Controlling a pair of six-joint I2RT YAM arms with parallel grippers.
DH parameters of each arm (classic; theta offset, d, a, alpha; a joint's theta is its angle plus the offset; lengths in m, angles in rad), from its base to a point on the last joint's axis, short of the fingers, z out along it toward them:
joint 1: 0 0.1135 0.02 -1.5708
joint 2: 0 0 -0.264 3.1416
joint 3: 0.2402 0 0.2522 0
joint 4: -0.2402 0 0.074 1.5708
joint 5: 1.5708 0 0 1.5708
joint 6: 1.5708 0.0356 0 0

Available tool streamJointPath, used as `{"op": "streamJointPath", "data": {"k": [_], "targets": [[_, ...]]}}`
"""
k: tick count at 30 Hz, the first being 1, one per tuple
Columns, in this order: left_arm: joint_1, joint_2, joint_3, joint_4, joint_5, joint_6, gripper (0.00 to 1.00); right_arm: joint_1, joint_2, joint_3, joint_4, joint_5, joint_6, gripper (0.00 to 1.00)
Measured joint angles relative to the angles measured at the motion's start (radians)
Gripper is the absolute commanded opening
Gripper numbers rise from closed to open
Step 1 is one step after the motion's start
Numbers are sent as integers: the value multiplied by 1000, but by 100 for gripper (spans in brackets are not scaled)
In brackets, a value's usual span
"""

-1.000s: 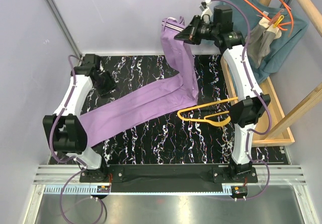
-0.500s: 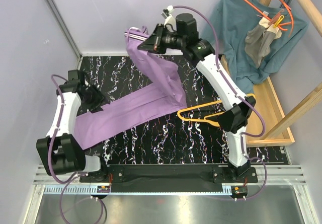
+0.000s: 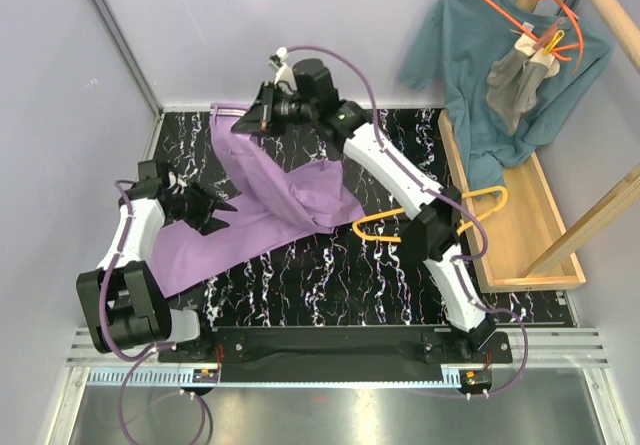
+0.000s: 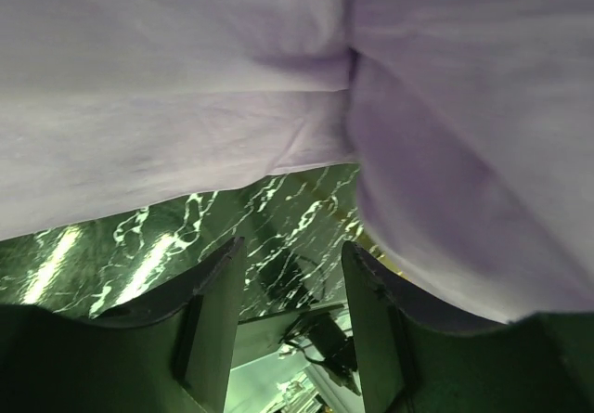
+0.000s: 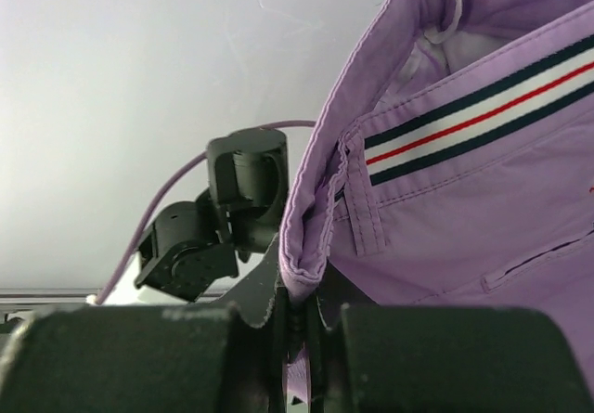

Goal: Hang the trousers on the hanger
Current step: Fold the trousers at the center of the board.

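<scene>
Holding the trousers [image 3: 290,190] by the waistband [image 5: 464,107], our right gripper [image 3: 258,122] clenched on it, we let the legs [image 3: 190,250] drape onto the table [image 3: 330,275] | our left gripper [image 3: 215,215] gapes empty beside a leg | hanger [image 3: 400,227] lies just beside, not yet threaded.

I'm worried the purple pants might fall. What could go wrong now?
The right gripper pinches only a thin edge at the waistband of the trousers, so the cloth might slip out. The left gripper is open and holds nothing, so the legs lie loose on the table and could drag or bunch. The hanger lies partly under the right arm, which might knock it.
</scene>
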Motion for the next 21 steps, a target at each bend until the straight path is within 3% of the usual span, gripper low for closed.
{"op": "streamJointPath", "data": {"k": [8, 12, 15, 16, 19, 20, 21], "targets": [[33, 64, 35, 34, 53, 1, 50, 63, 31, 5, 19, -9, -7, 1], [55, 54, 64, -31, -70, 8, 52, 97, 39, 5, 12, -31, -20, 9], [81, -7, 70, -111, -241, -1, 55, 124, 58, 5, 5, -52, -18, 40], [93, -31, 70, -143, -294, -9, 55, 135, 68, 5, 3, -63, -13, 62], [128, -70, 67, -217, -414, -26, 57, 171, 98, 6, -19, -91, -18, 79], [141, -72, 60, -232, -440, -27, 57, 184, 109, 11, -44, -100, -23, 98], [148, -69, 51, -241, -456, -26, 57, 195, 119, 16, -80, -108, -29, 100]]}}
